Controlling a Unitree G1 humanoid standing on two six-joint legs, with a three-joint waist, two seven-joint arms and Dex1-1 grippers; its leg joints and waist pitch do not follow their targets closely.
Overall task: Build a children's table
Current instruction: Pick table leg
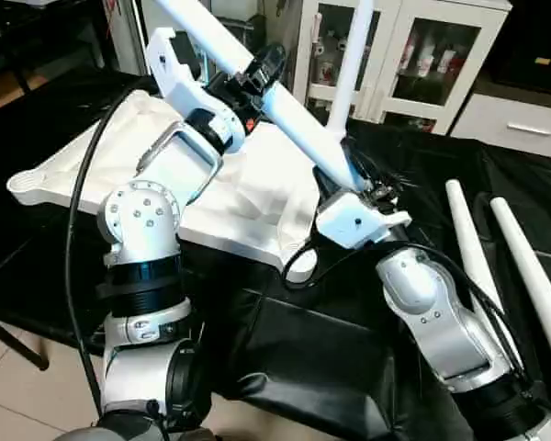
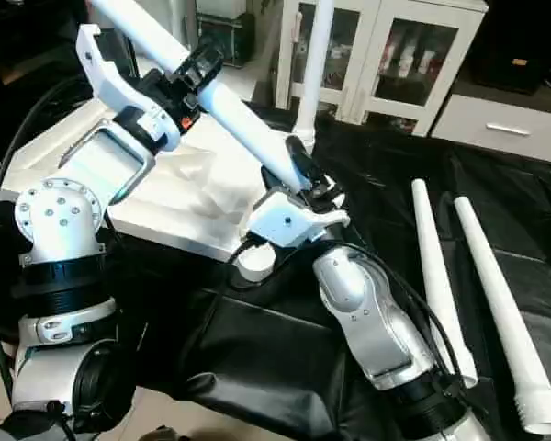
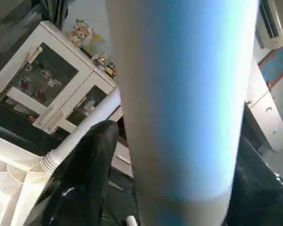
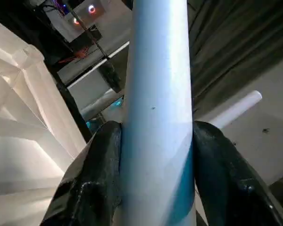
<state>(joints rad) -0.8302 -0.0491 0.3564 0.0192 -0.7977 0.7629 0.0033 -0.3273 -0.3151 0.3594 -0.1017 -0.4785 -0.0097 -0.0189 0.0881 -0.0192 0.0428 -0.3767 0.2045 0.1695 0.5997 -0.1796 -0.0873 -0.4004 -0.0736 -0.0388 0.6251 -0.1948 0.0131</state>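
Both grippers clamp one slanted white leg (image 1: 285,110).
The left gripper (image 1: 257,78), upper centre-left, grips higher; the right gripper (image 1: 354,184), mid-frame, grips lower, silver forearms rising from the bottom edge.

Right hand (image 4: 155,174) clamps 1 white leg (image 4: 158,94) (ribbed tabletop (image 4: 23,141) beside).
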